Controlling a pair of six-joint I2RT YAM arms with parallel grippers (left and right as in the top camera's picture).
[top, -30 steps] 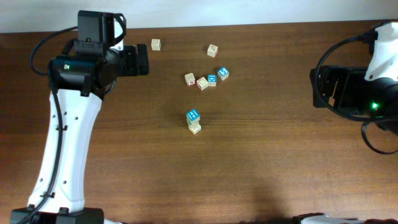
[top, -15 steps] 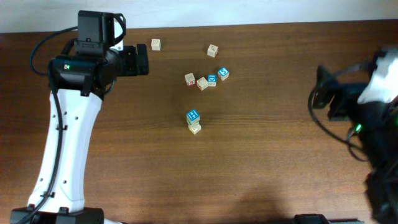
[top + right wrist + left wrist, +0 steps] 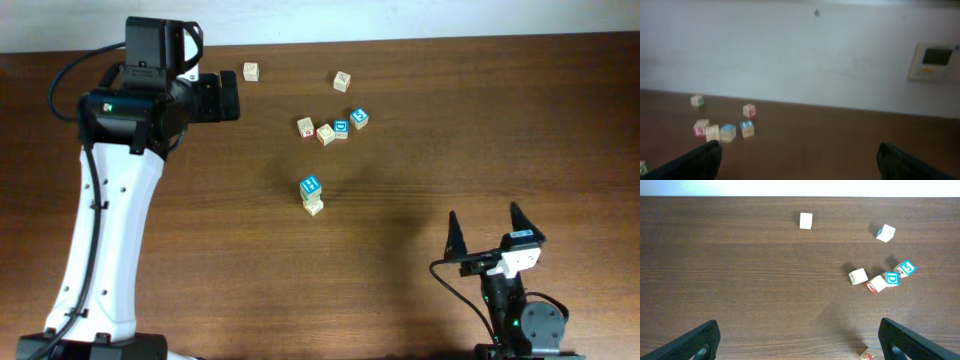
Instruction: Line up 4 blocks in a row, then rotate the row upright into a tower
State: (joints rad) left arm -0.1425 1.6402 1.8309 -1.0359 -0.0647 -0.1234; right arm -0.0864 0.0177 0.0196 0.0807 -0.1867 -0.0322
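left end effector [image 3: 236,97]: fingers spread, empty, far-left of surface [image 3: 450,120] | right end effector [image 3: 485,220]: fingers spread, empty, at near edge | blocks [image 3: 325,134]: clustered mid-surface, between both end effectors, well apart from each | lone block [image 3: 250,71]: near left end effector

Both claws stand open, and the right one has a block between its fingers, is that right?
Not quite. Both claws stand open, but the right claw has nothing between its fingers. The overhead view shows only bare table there; the blocks all lie farther up the table, nearer the left claw.
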